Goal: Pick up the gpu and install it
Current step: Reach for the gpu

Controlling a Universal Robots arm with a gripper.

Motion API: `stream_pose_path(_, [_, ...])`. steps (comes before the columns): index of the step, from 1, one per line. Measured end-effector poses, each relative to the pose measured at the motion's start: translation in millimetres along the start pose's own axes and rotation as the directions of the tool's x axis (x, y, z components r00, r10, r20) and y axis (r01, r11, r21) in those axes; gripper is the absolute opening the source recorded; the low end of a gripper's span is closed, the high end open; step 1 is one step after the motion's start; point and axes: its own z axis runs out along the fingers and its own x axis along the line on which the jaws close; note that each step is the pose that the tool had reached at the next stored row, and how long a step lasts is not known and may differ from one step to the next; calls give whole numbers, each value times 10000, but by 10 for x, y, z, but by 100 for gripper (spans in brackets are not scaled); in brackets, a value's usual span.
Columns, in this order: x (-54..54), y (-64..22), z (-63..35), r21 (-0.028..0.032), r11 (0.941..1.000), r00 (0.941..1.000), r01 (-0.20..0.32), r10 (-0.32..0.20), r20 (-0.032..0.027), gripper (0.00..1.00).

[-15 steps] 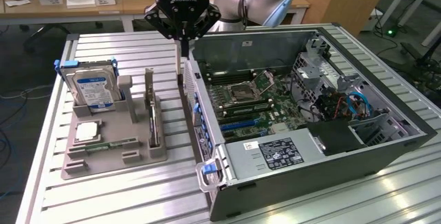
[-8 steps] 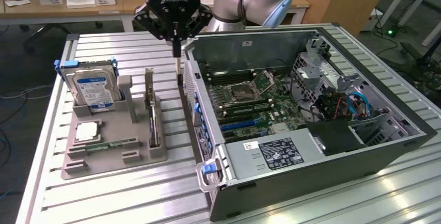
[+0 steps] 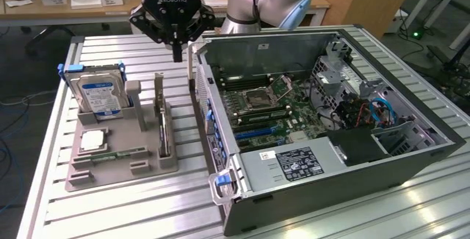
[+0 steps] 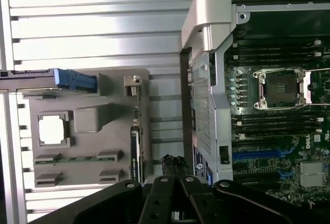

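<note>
The task is judged to be at its very start: neither of its two steps is seen to be done.

The gpu [image 3: 162,119] is seen standing on its long edge in a slot of the grey holder tray [image 3: 110,173]. The tray is placed on the worktop [image 3: 147,211] towards the exterior view's left edge, just beside the open computer case [image 3: 323,195]. In the wrist view the card is seen edge-on, with its silver end bracket at the far end of the slot. It is not yet lifted and nothing is touching it.

The gripper [image 3: 177,57] is seen with its fingers brought together and nothing between them. It is held above the strip between the tray and the case wall, towards the far edge of the worktop. It is near the gpu's far end but apart from it and higher.

Inside the case, the motherboard [image 3: 272,107] is exposed and its blue expansion slots [image 3: 253,132] are seen to be unoccupied, so the install is not done either.

A hard drive [image 3: 101,97], a processor chip [image 3: 94,140] and a RAM stick [image 3: 118,155] are also kept in the tray, all untouched.
</note>
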Motion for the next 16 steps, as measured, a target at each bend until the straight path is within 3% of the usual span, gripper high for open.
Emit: stream_pose_path(16, [340,-32,-9,0,10000,10000,-1,1,-1,11])
